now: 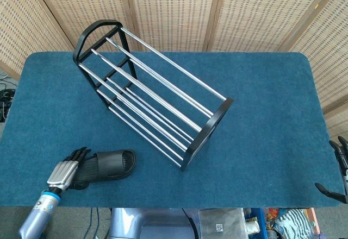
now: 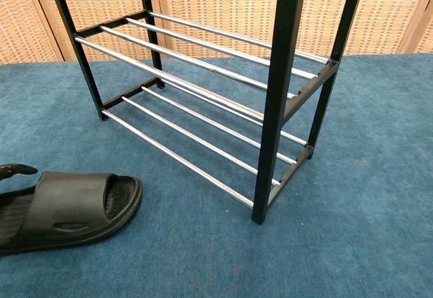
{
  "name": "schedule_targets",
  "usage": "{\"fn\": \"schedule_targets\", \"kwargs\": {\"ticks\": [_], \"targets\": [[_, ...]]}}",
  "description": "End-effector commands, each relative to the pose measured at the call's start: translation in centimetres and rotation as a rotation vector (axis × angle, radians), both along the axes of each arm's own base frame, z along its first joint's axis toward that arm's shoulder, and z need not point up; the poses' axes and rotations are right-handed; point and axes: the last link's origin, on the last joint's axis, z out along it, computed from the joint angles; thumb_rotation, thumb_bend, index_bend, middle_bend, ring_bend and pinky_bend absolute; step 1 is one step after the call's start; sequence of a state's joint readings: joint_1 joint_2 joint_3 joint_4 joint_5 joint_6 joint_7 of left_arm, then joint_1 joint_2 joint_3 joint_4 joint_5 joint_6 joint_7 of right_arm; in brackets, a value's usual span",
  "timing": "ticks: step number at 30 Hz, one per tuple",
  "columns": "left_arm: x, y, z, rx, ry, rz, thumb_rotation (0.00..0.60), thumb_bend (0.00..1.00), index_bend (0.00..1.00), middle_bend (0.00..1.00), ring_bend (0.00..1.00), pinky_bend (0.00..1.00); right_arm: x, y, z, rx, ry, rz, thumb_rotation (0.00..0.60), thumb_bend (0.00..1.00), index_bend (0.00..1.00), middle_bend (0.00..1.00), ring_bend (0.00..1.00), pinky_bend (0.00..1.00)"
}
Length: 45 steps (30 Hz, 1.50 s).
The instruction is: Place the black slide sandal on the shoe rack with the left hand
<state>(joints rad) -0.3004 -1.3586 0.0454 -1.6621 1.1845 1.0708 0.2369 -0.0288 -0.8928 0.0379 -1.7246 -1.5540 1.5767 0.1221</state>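
- The black slide sandal point(image 1: 109, 164) lies flat on the blue-carpeted counter point(image 1: 261, 114) near its near-left edge, sole down, toe end pointing right toward the shoe rack point(image 1: 152, 92).
- The left hand point(image 1: 68, 169) is over the heel end of the sandal in the head view, fingers stretched out and slightly apart, reaching past the heel's far side, the thumb on its near side — whether they press on it I cannot tell. It holds nothing that I can see.
- In the chest view only one dark fingertip point(image 2: 15, 170) shows at the left edge, just above the heel part of the sandal point(image 2: 67, 208); the rest of that hand is out of the picture.
- The shoe rack stands upright in the middle-left of the counter, running slantwise from far left to near right, with black end frames and chrome bars on two tiers. Its near end post point(image 2: 274, 101) stands just right of the sandal's toe, apart from it.
- The sandal is on the counter, not on the rack — neither tier carries anything.
- The right hand point(image 1: 338, 168) sits at the far right edge of the head view, near the counter's near-right corner, fingers apart and holding nothing; it is partly cut off.
- Woven cane screens point(image 1: 174, 11) stand behind the counter.
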Motion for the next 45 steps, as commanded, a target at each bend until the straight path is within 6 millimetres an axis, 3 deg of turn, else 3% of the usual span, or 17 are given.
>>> {"fn": "schedule_targets", "kwargs": {"ticks": [1,7,14,19,33,45], "targets": [[0.3,0.3,-0.6,0.008,0.011,-0.004,0.6,0.21,0.0,0.02,0.06,0.2,0.0,0.0,0.0,0.001,0.0,-0.002,0.6,0.0,0.0,0.0,0.0,0.0],[0.5,0.4,-1.3,0.031,0.017,0.005,0.6,0.22,0.01,0.2,0.21,0.33,0.0,0.0,0.0,0.004,-0.004,-0.002,0.6,0.0,0.0,0.0,0.0,0.0],[0.7,0.2,-1.8,0.041,0.034,0.004,0.6,0.22,0.24,0.37,0.36,0.46,0.0,0.0,0.0,0.009,-0.006,-0.002,0.6,0.0,0.0,0.0,0.0,0.0],[0.6,0.2,-1.0,0.08,0.018,-0.007,0.6,0.22,0.28,0.4,0.37,0.47,0.0,0.0,0.0,0.009,-0.008,-0.002,0.6,0.0,0.0,0.0,0.0,0.0],[-0.7,-0.9,4.7,0.198,-0.051,-0.003,0.6,0.22,0.28,0.4,0.37,0.47,0.1,0.1,-0.2,0.018,-0.005,-0.001,0.6,0.0,0.0,0.0,0.0,0.0],[-0.6,-1.9,12.5,0.346,-0.159,-0.024,0.6,0.22,0.28,0.4,0.37,0.47,0.2,0.0,-0.3,0.025,-0.005,-0.003,0.6,0.0,0.0,0.0,0.0,0.0]]}}
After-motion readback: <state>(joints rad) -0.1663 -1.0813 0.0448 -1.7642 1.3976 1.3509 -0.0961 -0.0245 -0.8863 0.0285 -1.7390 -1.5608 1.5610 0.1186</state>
